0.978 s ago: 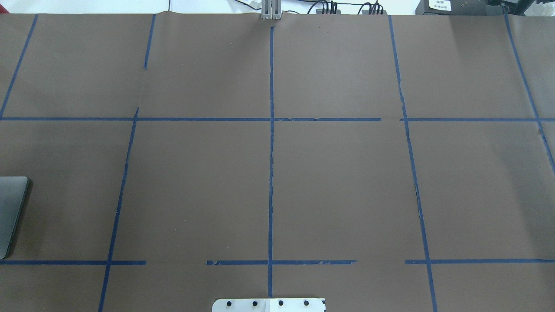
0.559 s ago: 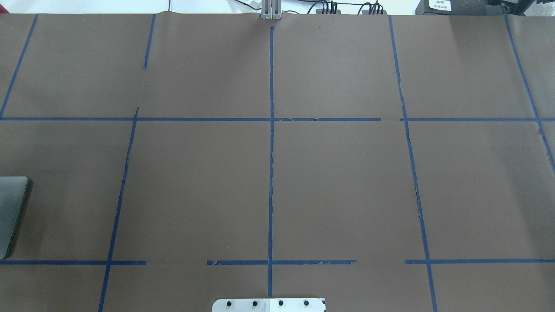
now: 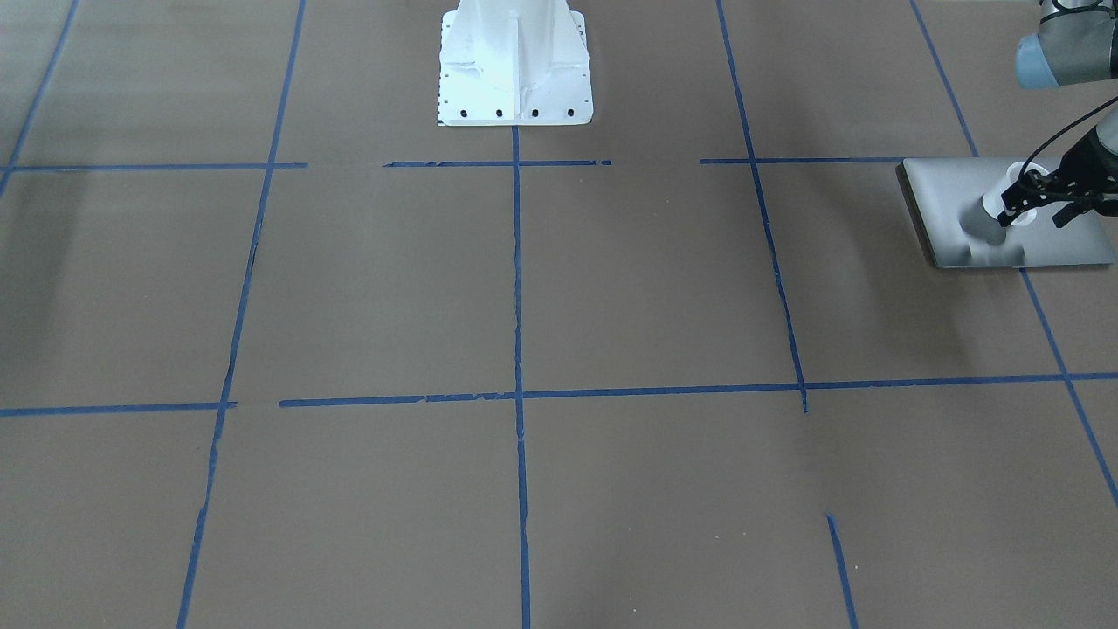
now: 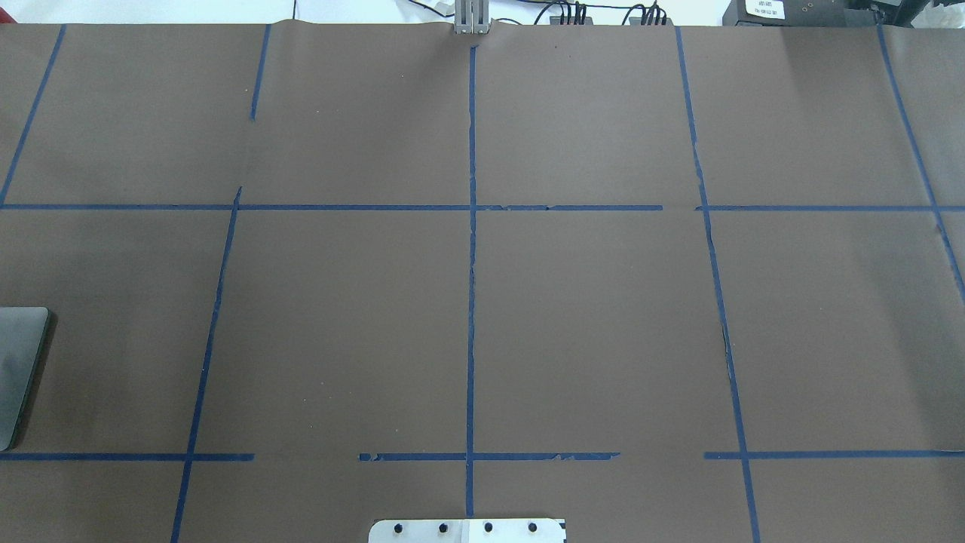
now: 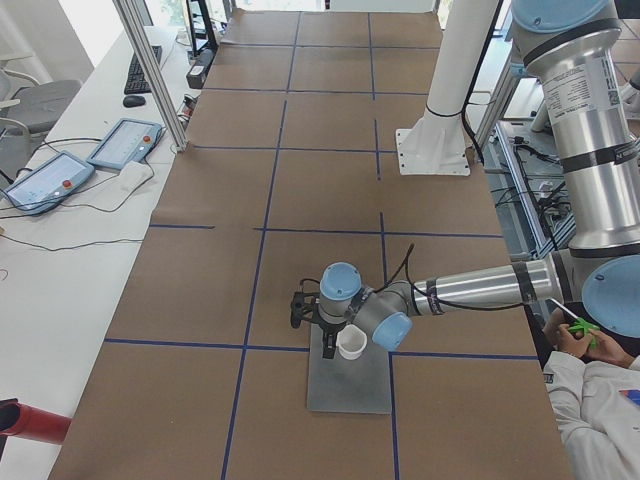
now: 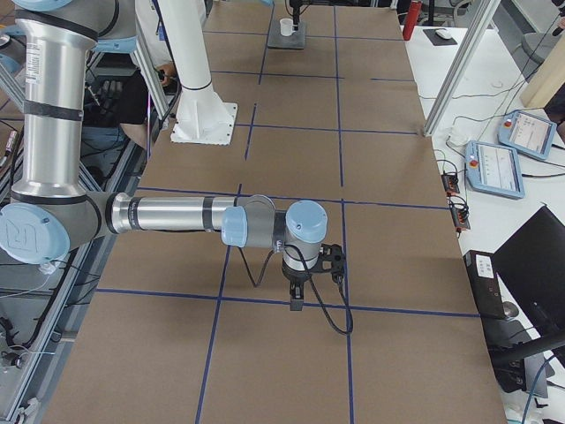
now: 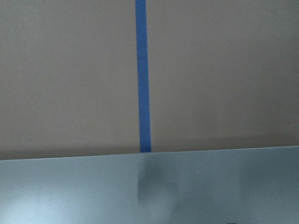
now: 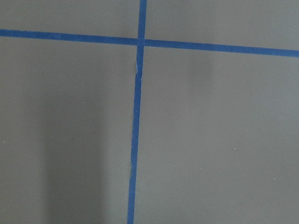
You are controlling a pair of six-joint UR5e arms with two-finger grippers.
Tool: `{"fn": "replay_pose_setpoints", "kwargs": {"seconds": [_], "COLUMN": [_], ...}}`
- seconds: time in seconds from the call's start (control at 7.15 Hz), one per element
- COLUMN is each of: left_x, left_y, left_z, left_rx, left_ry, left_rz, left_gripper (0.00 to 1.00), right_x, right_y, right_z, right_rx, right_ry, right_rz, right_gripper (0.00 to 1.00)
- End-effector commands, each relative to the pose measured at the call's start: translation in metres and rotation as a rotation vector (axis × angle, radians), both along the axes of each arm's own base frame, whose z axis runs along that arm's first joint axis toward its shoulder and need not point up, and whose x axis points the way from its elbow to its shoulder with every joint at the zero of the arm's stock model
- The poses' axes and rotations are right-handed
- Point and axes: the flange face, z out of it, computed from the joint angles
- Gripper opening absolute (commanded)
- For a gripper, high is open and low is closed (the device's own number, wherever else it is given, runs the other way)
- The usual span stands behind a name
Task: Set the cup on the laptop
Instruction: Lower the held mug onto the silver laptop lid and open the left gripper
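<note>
- Left jaws are spreading at the small white plastic cup [image 3: 996, 208], letting go of its rim wall. The cup's body is below the fingertips.
- The thin silver-grey rectangular laptop [image 3: 939, 205] lies flat on the brown paper-covered table [image 3: 611, 288], directly under the jaws, lid closed. The cup's shadow sits on the lid just below them.
- Can't tell whether the cup's base is touching the lid or a hair above it. The views don't settle it.
- Step in hand, I'd say, is letting go of the cup and backing away upward. Carry looks done, release under way.
- To do it well: go straight up and slowly, no sideways drift. The lid is prob slick metal and the cup is light, so any drag will make it skate.
- The cup should end up standing on the lid. It may be a bit tilted in the front view, but that's hard to judge.
- Keep the jaws spread, open enough to free the wall.
- Then lift straight up, b/c a fingertip catching the rim would tip the cup over.
- In the wrist view, the lid's edge and a blue tape line [image 7: 144, 93] lie ahead of the jaws. The cup is on the jaws' side of that edge.
- Right jaws are well apart from all this, well above the table, seen only from the side. Can't tell whether they're spread or closed.
</note>
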Motion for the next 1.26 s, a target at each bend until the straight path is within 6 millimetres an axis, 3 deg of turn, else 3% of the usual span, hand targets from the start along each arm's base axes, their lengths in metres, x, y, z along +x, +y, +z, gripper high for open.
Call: {"fn": "replay_pose_setpoints", "kwargs": {"seconds": [0.0,0.14,0.28,0.42,0.7,0.84,1.12], "left_x": [-0.028,-0.064,-0.08,-0.122,-0.199,-0.219,-0.214], "left_y": [0.016,0.01,0.004,0.006,-0.015,-0.026,0.005], "left_z": [-0.032,-0.05,-0.066,-0.077,-0.095,-0.111,-0.09], "left_rx": [0.065,0.096,0.097,0.069,0.073,0.049,-0.008], "left_ry": [0.092,0.092,0.054,0.011,-0.088,-0.133,-0.11], "left_rz": [0.062,0.024,0.066,0.067,0.105,0.091,0.083], "left_gripper": [1.0,1.0,1.0,1.0,1.0,1.0,1.0], "right_x": [0.0,0.0,0.0,0.0,0.0,0.0,0.0], "right_y": [0.0,0.0,0.0,0.0,0.0,0.0,0.0], "right_z": [0.0,0.0,0.0,0.0,0.0,0.0,0.0], "right_rx": [0.0,0.001,0.0,0.001,0.0,0.0,0.0], "right_ry": [0.0,0.0,0.0,0.001,0.0,0.002,0.002], "right_rz": [0.0,0.0,0.0,0.0,0.0,0.0,0.0], "right_gripper": [1.0,1.0,1.0,1.0,1.0,1.0,1.0]}}
